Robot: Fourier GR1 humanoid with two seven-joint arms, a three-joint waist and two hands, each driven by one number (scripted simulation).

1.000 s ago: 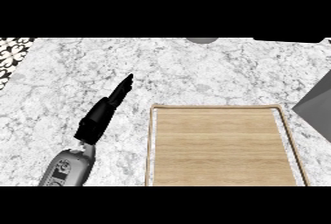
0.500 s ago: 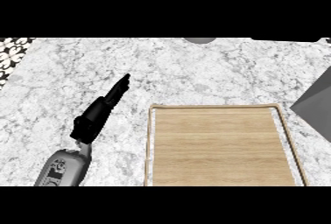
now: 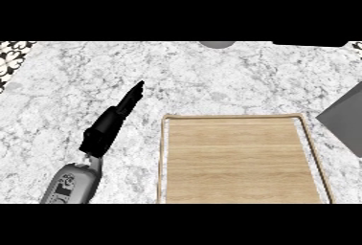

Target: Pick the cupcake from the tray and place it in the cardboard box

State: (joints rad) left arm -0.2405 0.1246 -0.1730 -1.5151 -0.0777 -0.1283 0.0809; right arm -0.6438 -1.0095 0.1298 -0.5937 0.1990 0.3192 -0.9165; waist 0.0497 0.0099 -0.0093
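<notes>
Wooden and bare across all of its visible surface, the tray (image 3: 240, 160) carries no cupcake; the cupcake shows nowhere in the head view, so where it sits cannot be told from here. A grey slanted shape (image 3: 345, 122) just past the tray's right rim may be part of the cardboard box, but too little of it shows to be sure, and its inside is hidden.

Left of the tray, over the marble table (image 3: 63, 95), the left robot hand (image 3: 117, 119) stretches out with its fingers straight and together, holding nothing, its tips pointing away toward the tray's far-left corner without touching the rim. The right robot hand is not in view.

A tray with no cupcake on it fits two readings: the cupcake already lies in the box out of sight, or it stands somewhere beyond the frame's edges. The pictures do not settle which, so the step in hand cannot be named with confidence. Any further move would first call for finding the cupcake, most likely by bringing the box's opening into sight.
</notes>
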